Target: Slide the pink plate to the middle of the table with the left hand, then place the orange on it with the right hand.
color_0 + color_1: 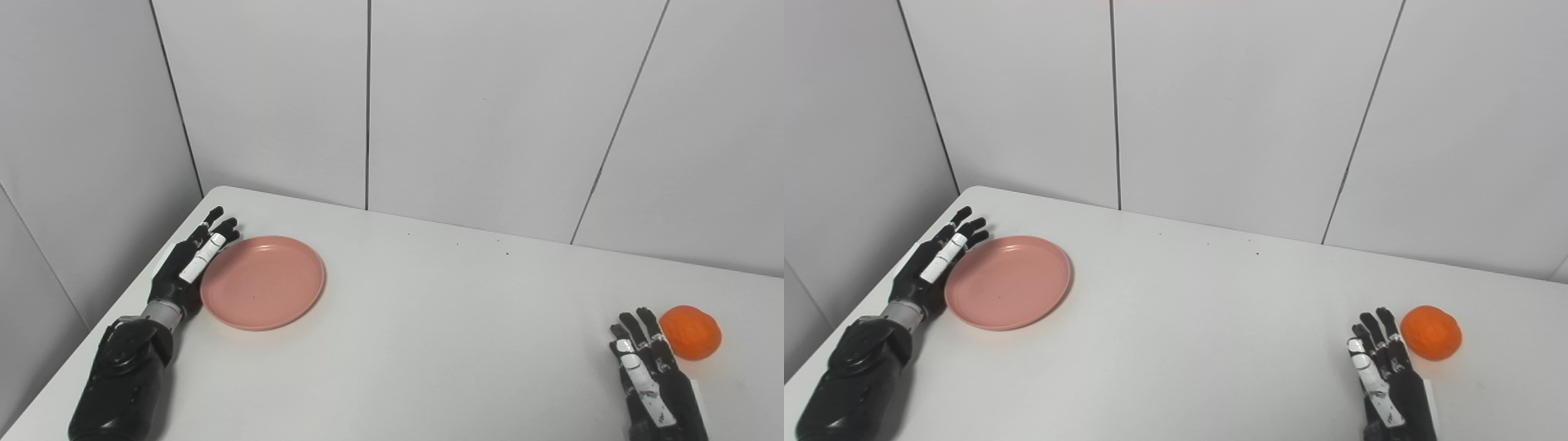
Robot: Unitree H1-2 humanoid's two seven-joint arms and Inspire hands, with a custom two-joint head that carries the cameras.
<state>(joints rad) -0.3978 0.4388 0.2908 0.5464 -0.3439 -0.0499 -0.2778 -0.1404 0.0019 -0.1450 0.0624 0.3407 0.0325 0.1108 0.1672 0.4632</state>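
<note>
A white surface (pixel 429 318) fills the lower frame beneath grey wall panels (pixel 490 110). At left of centre lies the pink plate (pixel 263 282), empty. The left hand (pixel 190 260) rests along its left rim, fingers (pixel 215 229) stretched out straight and holding nothing. At lower right, the right hand (pixel 649 373) lies flat, fingers (pixel 634 327) spread loosely, empty. The orange (pixel 690 332) sits just beside those fingertips, at the frame's right edge, well apart from the plate.

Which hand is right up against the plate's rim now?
The left hand, open along the pink plate's left rim. The right hand lies open beside the orange, far from it.
</note>
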